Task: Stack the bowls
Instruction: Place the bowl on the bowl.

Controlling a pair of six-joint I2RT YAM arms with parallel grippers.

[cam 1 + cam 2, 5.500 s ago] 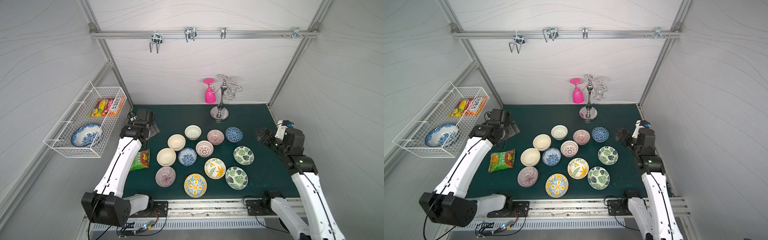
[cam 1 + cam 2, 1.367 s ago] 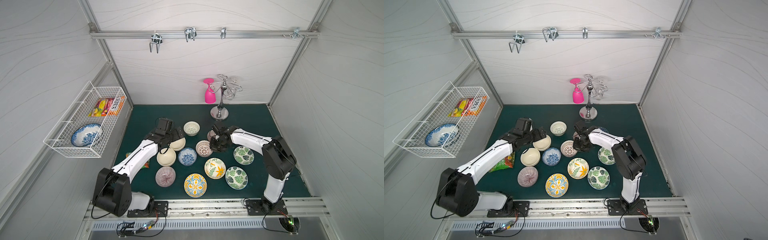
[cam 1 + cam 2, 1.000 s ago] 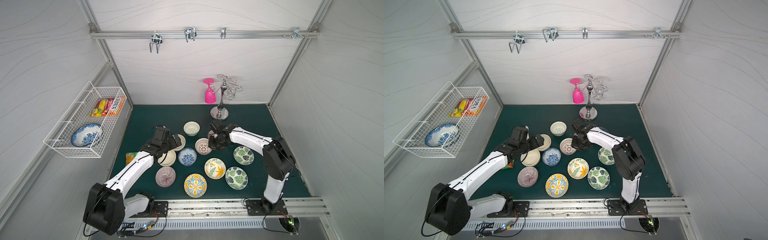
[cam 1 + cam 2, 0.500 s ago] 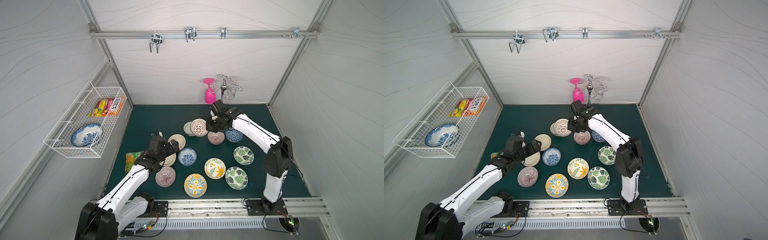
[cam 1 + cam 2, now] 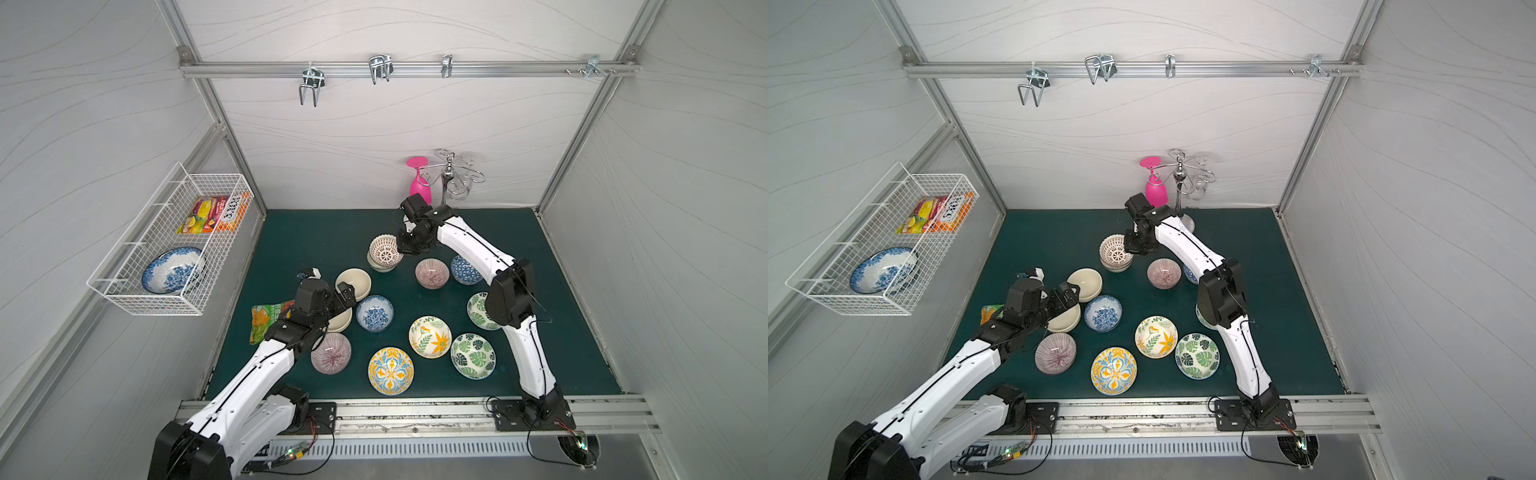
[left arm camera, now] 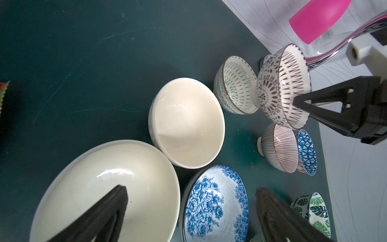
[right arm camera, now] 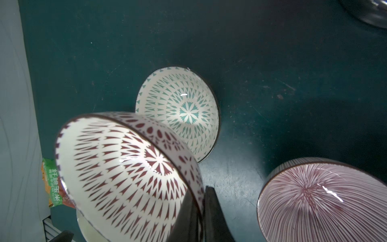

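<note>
Right wrist view: clamps the right gripper on the rim of a white ceramic bowl with a red-brown lattice pattern, fingers closed on the wall, one inside and one outside. Carries it tilted, mouth turned sideways, likely the result of pinching at one edge only. Holds it off the dark green bench, right over a matching white ceramic bowl with a teal lattice pattern, apparently chosen as the base for nesting like with like. Cannot tell whether touching that bowl yet; certainly not seated in it.

With the left gripper, grips nothing: fingers spread wide. Hovers low over the nearer plain cream ceramic bowl, one finger above its hollow, the other out beyond a blue-and-white floral ceramic bowl. Probably lines up a rim pinch for lifting that cream bowl into the second plain cream bowl just beside. Leaves the rest standing singly on the bench, among them a pink-striped bowl and a green-leaf bowl. Calls for levelling before release — otherwise risks a rim-on-rim knock.
</note>
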